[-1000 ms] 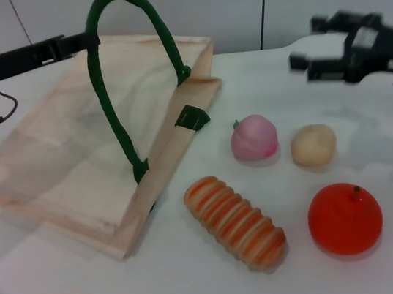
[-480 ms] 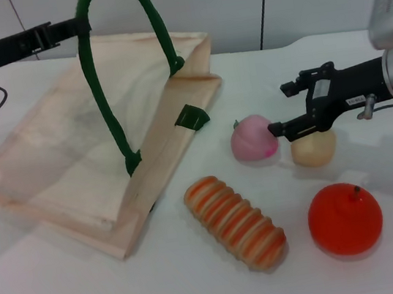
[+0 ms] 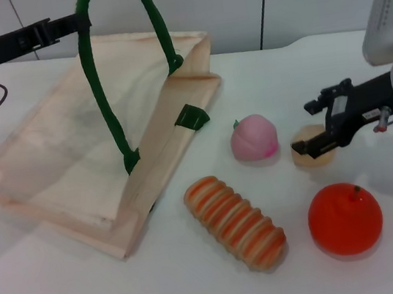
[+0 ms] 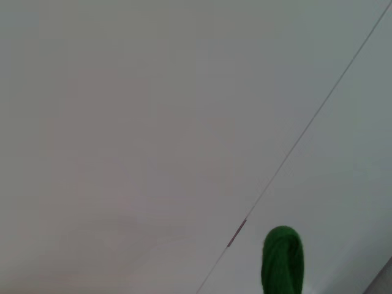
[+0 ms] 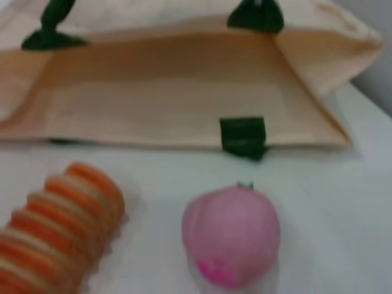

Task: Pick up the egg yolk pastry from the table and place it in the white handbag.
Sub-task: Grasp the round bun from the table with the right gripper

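Observation:
The egg yolk pastry (image 3: 318, 155), a small pale beige bun, lies on the table right of the pink peach (image 3: 253, 137). My right gripper (image 3: 305, 128) is low over it and open, one finger (image 3: 310, 145) across its front and the other behind it. The pastry is out of the right wrist view. The white handbag (image 3: 71, 147) lies tilted at the left with its mouth facing the food. My left gripper (image 3: 79, 22) is shut on its green handle (image 3: 103, 94) and holds the loop up. A piece of that handle (image 4: 283, 260) shows in the left wrist view.
An orange-striped bread (image 3: 235, 222) lies in front of the bag's mouth and a red apple sits near the front right. The right wrist view shows the peach (image 5: 231, 236), the bread (image 5: 55, 226) and the bag's open mouth (image 5: 171, 92).
My right gripper has come down and in from the far right, then settled over the pastry. The left gripper lifted the handle a little higher early on and has held still since.

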`<state>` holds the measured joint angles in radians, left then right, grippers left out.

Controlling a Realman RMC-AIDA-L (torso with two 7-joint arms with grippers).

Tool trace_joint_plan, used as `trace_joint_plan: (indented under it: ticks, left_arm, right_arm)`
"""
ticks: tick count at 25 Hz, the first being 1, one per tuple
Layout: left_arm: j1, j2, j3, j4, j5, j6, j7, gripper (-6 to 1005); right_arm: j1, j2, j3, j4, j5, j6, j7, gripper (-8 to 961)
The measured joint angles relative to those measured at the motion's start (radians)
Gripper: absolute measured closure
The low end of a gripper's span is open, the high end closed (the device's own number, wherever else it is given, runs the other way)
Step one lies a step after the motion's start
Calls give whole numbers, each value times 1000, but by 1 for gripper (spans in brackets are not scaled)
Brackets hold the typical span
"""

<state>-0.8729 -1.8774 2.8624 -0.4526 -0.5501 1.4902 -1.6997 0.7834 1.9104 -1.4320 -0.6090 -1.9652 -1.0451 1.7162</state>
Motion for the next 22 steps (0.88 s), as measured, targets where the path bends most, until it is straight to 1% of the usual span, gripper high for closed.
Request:
trace_joint_plan:
  ticks: [5,10,15,22]
  left_arm:
    - [-3,0,0,2,-1,0,0,877]
    - [-6,0,0,3,-1,1,-1,878]
    - [-9,0,0,5,-1,1,-1,878]
    - [-10,0,0,6,-1,1,-3,878]
  right_arm:
    - [5,28,76,0,-101,-14,3,68]
    - [16,50,121,0,-192,-14,17,68]
    - [27,62,123,6,-260,-10,48,69]
    - [34,79,125,10,-305,-15,56,67]
